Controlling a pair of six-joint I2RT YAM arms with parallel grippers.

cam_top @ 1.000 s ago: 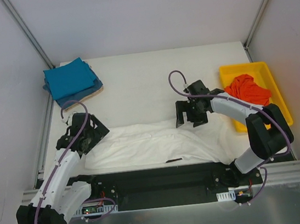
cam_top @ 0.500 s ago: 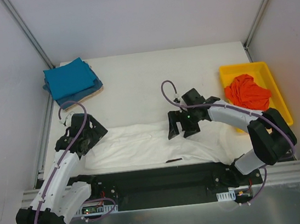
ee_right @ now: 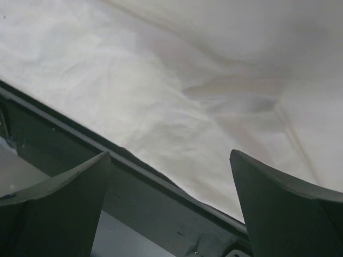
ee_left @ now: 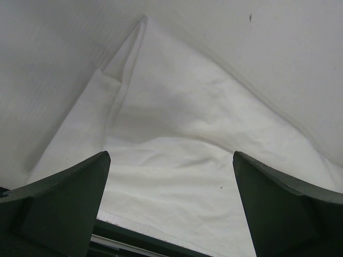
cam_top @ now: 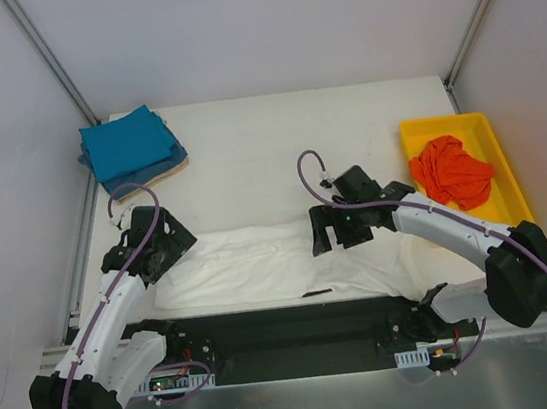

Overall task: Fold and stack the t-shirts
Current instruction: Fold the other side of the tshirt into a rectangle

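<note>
My left hand (cam_top: 161, 247) and right hand (cam_top: 336, 232) hang released just above the white t-shirt (cam_top: 262, 267) on the desk (cam_top: 267, 155); it looks soft and limp, so I would pinch the edge under each hand.

Shows soft, matt, lightly creased cloth in the white t-shirt (cam_top: 261, 265), with the same dull finish in the teal-blue t-shirts (cam_top: 124, 143) and the orange-red t-shirt (cam_top: 450, 169). Shows smooth, faintly glossy plastic in the yellow tray (cam_top: 430, 130), a pale matt worktop (cam_top: 267, 155), and dark, smooth, matt plastic on the left pincer (ee_left: 169, 160) and right pincer (ee_right: 169, 158).
</note>
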